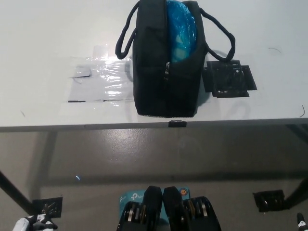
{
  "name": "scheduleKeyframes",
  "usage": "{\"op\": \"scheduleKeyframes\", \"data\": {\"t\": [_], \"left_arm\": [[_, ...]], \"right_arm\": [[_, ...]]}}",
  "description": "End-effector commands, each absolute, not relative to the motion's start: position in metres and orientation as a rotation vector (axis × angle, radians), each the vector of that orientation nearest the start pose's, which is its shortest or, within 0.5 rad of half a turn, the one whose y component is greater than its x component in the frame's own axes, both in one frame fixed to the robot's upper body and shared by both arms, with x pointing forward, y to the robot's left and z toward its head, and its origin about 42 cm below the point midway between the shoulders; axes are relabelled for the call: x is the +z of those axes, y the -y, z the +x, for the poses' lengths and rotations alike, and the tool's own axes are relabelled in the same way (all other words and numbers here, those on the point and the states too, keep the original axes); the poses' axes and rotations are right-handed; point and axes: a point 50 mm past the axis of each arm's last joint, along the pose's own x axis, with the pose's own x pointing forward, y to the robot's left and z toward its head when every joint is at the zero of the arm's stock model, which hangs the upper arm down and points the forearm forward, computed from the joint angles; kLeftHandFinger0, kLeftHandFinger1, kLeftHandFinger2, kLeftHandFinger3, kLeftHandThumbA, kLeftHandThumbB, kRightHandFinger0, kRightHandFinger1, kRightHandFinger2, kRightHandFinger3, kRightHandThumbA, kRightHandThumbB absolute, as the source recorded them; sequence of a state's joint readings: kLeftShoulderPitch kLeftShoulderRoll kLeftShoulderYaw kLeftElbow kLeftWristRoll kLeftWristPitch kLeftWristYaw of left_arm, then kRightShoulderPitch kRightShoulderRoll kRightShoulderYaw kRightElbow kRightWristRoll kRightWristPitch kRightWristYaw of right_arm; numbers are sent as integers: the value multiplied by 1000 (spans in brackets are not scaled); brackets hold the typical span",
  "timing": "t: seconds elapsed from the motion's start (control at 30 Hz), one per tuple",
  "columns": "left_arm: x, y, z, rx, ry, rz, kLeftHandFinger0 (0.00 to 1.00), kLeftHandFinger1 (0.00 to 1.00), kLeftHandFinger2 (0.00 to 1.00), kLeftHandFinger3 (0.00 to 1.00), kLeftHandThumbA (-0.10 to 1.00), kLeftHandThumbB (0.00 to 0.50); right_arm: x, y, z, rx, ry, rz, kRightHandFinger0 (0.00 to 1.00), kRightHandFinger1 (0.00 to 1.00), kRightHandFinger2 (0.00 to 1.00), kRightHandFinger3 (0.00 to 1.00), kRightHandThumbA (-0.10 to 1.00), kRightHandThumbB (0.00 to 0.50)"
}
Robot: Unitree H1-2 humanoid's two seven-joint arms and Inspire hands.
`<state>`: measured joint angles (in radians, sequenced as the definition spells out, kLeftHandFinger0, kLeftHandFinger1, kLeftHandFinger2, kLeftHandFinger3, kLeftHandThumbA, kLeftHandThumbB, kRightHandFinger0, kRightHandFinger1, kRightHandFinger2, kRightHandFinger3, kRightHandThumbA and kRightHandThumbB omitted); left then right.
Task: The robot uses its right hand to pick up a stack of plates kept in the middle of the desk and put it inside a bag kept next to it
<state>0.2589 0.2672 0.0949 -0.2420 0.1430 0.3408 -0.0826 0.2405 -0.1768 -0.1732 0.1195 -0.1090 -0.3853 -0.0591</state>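
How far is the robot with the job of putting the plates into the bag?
It looks done: the blue stack of plates sits inside the open black fabric bag on the white desk. Nothing is in hand. The white left hand rests low at the bottom left corner, below the desk edge; only a sliver of the right hand shows at the bottom right. Nothing visible seems left.

1. Left hand (34, 222): white, only partly in frame at the bottom left corner, hanging low; open or closed cannot be told.
2. Right hand (301, 221): a sliver at the bottom right edge; state indeterminable.
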Motion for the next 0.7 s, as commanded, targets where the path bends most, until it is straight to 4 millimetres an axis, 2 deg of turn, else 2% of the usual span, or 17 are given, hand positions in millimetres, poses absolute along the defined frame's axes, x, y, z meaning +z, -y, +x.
{"op": "scheduleKeyframes", "data": {"t": [0.0, 0.1, 0.17, 0.2, 0.43, 0.5, 0.57, 0.6, 0.67], "left_arm": [[107, -332, 187, 87, -292, 364, 525, 592, 723, 807, -100, 0], [108, -332, 187, 100, -283, 329, 560, 629, 770, 844, -100, 0], [109, -333, 184, 108, -280, 295, 550, 616, 762, 846, -100, 0], [110, -333, 183, 114, -280, 272, 541, 610, 766, 844, -100, 0], [109, -335, 181, 123, -279, 237, 546, 626, 768, 872, -100, 0], [113, -336, 181, 123, -275, 240, 541, 618, 774, 879, -100, 0], [113, -337, 181, 124, -272, 235, 531, 607, 762, 886, -100, 0], [112, -338, 180, 132, -273, 225, 532, 606, 759, 884, -100, 0], [109, -339, 178, 138, -287, 222, 543, 617, 762, 875, -100, 0]], "right_arm": [[59, 334, 182, -238, 100, -277, 809, 943, 1000, 1000, 562, 282], [63, 333, 187, -233, 114, -290, 771, 877, 1000, 1000, 572, 297], [64, 333, 187, -227, 110, -290, 757, 858, 1000, 1000, 585, 292], [65, 333, 186, -222, 119, -281, 746, 844, 1000, 1000, 570, 274], [64, 332, 184, -223, 130, -299, 701, 833, 1000, 1000, 537, 252], [64, 329, 183, -226, 129, -319, 681, 815, 982, 1000, 533, 267], [63, 329, 183, -222, 118, -315, 695, 825, 958, 1000, 526, 266], [63, 329, 183, -220, 114, -325, 744, 853, 950, 1000, 517, 249], [60, 329, 176, -223, 106, -325, 728, 833, 935, 1000, 498, 241]]}}
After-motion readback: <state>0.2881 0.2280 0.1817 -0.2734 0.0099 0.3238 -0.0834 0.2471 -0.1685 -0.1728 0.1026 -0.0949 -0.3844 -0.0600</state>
